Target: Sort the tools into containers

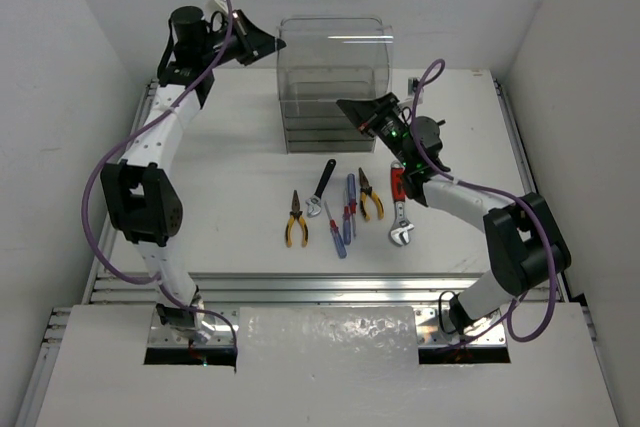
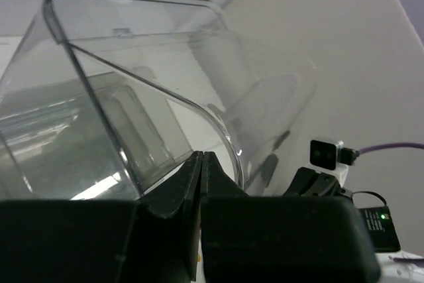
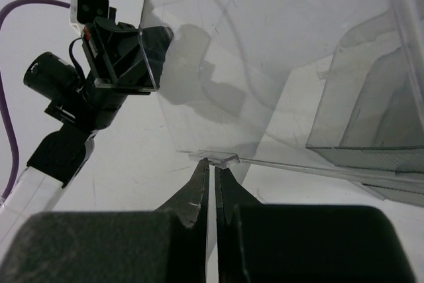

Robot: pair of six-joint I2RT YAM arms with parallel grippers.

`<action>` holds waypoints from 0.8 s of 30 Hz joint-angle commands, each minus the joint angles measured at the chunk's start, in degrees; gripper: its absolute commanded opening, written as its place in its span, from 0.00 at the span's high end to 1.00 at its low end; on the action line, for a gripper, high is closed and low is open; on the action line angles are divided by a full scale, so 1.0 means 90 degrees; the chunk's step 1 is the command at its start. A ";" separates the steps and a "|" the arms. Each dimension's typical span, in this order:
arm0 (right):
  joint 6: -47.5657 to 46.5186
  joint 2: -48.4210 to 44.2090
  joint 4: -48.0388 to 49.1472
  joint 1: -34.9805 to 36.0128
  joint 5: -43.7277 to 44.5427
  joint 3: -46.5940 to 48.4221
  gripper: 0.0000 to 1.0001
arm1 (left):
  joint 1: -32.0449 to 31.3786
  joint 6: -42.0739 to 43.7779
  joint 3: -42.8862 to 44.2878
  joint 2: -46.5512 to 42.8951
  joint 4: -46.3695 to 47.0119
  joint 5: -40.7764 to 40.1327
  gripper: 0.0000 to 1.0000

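The container [image 1: 335, 82], a clear smoky unit of stacked trays, stands at the back middle of the table. The tools lie in a row in front of it: yellow pliers [image 1: 295, 219], a black-handled wrench [image 1: 321, 187], red and blue screwdrivers [image 1: 342, 217], more yellow pliers [image 1: 371, 197] and a red-handled adjustable wrench [image 1: 399, 209]. My left gripper [image 1: 268, 44] is shut on the clear lid at the container's upper left corner [image 2: 132, 97]. My right gripper [image 1: 345, 107] is shut, its tips [image 3: 212, 164] right at a small clear tab [image 3: 213, 158] on the raised clear lid's front edge.
The table's raised metal rails [image 1: 320, 282] run along its near and side edges. White walls close in the left, right and back. The left arm's wrist [image 3: 119, 51] shows in the right wrist view, across the container.
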 commanded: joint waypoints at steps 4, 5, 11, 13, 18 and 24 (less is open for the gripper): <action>-0.0179 -0.0222 0.0275 0.0005 -0.0016 0.0488 0.99 | -0.0162 -0.0698 0.0217 0.0111 0.1329 0.1077 1.00; -0.0178 -0.0231 0.0246 0.0005 -0.0036 0.0498 0.98 | -0.0172 -0.0824 0.0217 0.0120 0.1475 0.1117 1.00; -0.0402 -0.0377 0.0003 0.0005 -0.0114 0.0547 0.56 | -0.0270 -0.1302 0.0158 0.0091 0.2091 0.1274 1.00; -0.0520 -0.0465 -0.0134 0.0005 -0.0163 0.0615 0.51 | -0.0280 -0.1459 0.0187 0.0101 0.2257 0.1264 1.00; -0.0930 -0.0924 -0.0652 0.0005 -0.0387 0.0694 0.32 | -0.0280 -0.1694 0.0596 0.0267 0.2316 0.1078 1.00; -0.1564 -0.1676 -0.1423 0.0005 -0.0485 0.0606 0.23 | -0.0280 -0.2094 0.0774 0.0472 0.2599 0.0903 1.00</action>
